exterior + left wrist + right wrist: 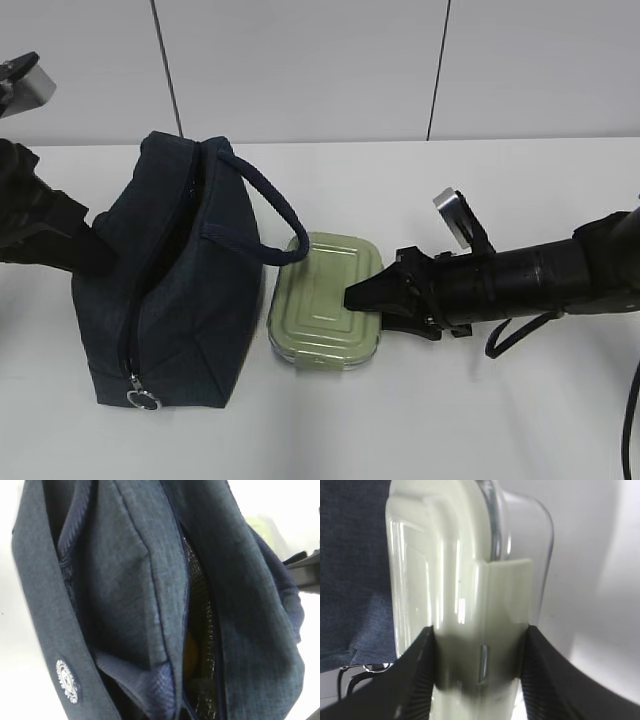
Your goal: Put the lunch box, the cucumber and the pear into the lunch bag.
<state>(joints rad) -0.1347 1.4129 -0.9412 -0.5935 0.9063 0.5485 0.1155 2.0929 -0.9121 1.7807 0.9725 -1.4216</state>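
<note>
Lunch bag [175, 290]: largest item, upright on the tabletop [520, 410], zipper undone, mouth gaping upward; serves as landmark.
Bag interior: something yellow glimpsed deep inside in the left wrist view, likely the pear; cucumber not identifiable.
Lunch box [325, 300]: flat on the tabletop just right of the bag, near side under the bag's handle [262, 200].
Right pincer [372, 297]: at the box end farthest from the bag, pads against both sides of the latch tab [502, 610], seemingly gripping.
Left pincer: behind the bag's left side, tips hidden; closed, apparently pinching fabric to hold the mouth open.
Step well done: confirm firm squeeze, lift clear of the handle, tilt narrow edge down into the opening.
</note>
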